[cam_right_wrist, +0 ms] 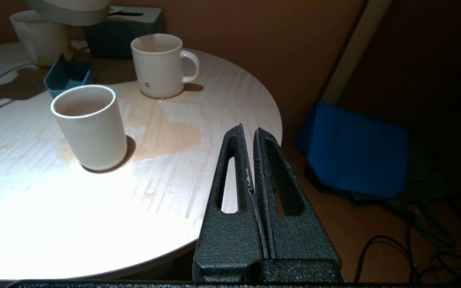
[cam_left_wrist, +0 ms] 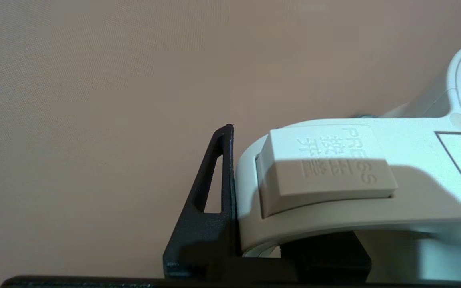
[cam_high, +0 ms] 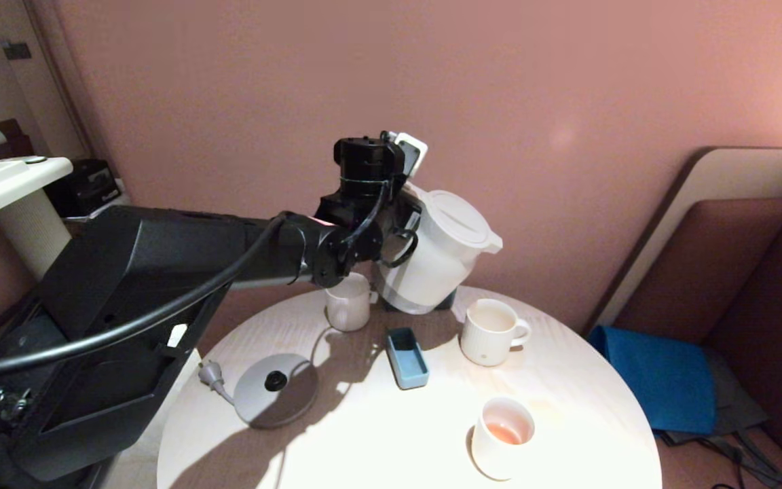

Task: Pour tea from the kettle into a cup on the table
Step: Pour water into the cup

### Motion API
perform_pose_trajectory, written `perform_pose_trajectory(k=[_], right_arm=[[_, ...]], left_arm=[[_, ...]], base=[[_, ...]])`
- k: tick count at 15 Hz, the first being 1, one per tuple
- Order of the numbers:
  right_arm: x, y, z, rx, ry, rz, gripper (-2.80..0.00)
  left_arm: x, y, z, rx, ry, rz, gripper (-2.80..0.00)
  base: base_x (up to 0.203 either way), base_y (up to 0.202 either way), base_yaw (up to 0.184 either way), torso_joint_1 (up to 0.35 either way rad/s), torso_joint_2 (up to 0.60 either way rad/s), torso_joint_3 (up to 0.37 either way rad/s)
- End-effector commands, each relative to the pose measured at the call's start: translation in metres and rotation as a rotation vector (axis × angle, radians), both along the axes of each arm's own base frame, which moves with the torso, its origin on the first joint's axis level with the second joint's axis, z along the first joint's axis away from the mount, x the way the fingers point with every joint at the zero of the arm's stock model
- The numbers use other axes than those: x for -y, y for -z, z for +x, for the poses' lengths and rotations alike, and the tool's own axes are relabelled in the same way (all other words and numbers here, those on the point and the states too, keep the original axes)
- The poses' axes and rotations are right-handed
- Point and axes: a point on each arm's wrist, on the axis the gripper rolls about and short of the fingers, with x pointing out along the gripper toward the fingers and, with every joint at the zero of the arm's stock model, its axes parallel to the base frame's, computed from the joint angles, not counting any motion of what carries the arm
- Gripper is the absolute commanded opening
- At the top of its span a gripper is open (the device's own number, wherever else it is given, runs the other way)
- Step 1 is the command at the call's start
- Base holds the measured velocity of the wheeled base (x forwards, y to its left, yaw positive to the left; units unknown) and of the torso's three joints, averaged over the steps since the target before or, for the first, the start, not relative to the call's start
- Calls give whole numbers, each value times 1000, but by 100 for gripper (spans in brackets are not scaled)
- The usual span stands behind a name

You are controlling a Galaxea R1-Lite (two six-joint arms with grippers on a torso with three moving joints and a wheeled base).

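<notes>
The cream-white kettle hangs tilted over the back of the round table, its spout turned to the right. My left gripper is shut on its handle. In the left wrist view one black finger presses against the handle of the kettle; the other finger is hidden under it. The ribbed cup stands on the table below the spout, and no stream shows. Tea lies in a smooth white cup nearer the front. My right gripper is shut and empty, off the table's right edge.
A ribbed tumbler, the grey base disc with its cord and a small blue box stand on the table's left half. A tea puddle lies between the ribbed cup and the smooth cup. A blue bag lies on the bench seat at right.
</notes>
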Motion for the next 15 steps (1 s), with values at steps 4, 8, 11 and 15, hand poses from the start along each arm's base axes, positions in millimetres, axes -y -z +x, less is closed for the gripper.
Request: perform_pose_trajectory(k=[4,8,11,15], right_arm=[[0,0,0,-1,7,7,-280],[0,0,0,-1,6,4,-280],[0,0,0,-1,6,4,-280],[0,0,0,-1,6,6,-280]], left_arm=[[-6,-20,-9,18,-4,-73,-280],[-18,-42,-25,-66,-6,-212,-280],[-30,-49,-39,-124,-7,-264,-280],[-45,-52,-58,-166,5,-265,-280]], base=[[0,0,0,0,0,0],[0,0,0,0,0,0],[0,0,0,0,0,0],[0,0,0,0,0,0]])
